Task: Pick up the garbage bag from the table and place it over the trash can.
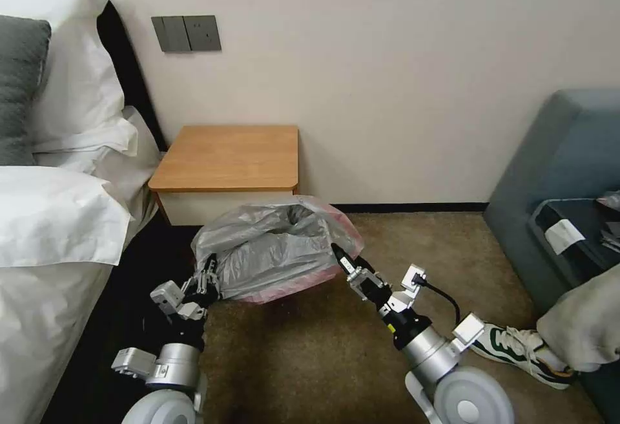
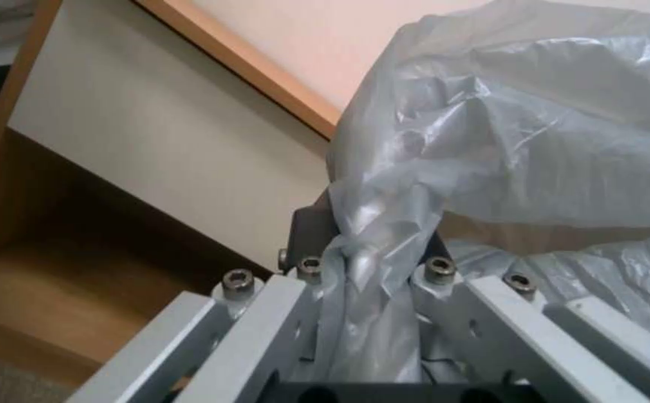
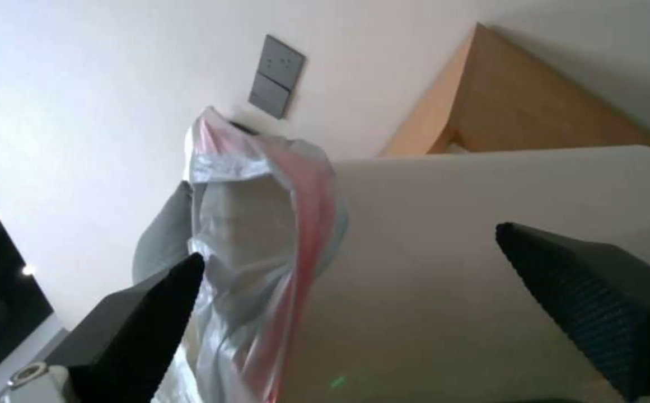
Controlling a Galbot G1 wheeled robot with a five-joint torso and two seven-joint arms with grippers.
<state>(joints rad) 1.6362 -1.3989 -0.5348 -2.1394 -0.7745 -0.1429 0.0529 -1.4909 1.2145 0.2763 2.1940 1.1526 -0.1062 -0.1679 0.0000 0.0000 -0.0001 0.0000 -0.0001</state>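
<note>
Between the two grippers, the garbage bag (image 1: 278, 249) is hanging spread in front of the table (image 1: 229, 156), the left gripper (image 1: 208, 277) pinching a bunched fold while the right gripper (image 1: 340, 257) is standing apart beside the rim, so that side is probably risking sagging and slipping.

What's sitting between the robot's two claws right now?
The garbage bag, seen from the head camera. It stretches from the left claw, which pinches a bunched fold of it, to the open right claw at its pink-rimmed side.
</note>
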